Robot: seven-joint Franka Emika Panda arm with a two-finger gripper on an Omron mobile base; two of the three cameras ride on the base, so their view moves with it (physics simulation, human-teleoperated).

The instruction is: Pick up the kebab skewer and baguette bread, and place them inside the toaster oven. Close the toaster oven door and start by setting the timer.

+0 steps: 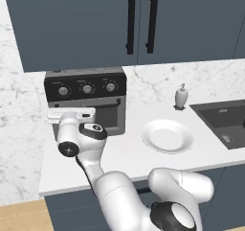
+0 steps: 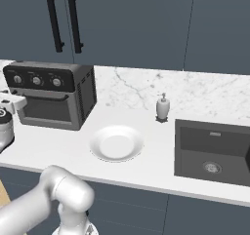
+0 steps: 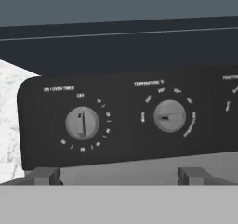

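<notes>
The white marble counter [image 2: 58, 146] carries the boxy dark grey toaster oven [image 1: 86, 100] near its left end, against the back wall. Its drop-down grey-framed door [image 1: 107, 115] with the black bar handle is shut. A round white plate [image 1: 167, 135] lies just right of the oven, toward the front edge. The pincer [image 3: 118, 175] hovers open before the oven's black knob panel, fingertips [image 3: 43, 175] wide apart (nothing between them), facing the silver timer knob [image 3: 82, 123].
</notes>
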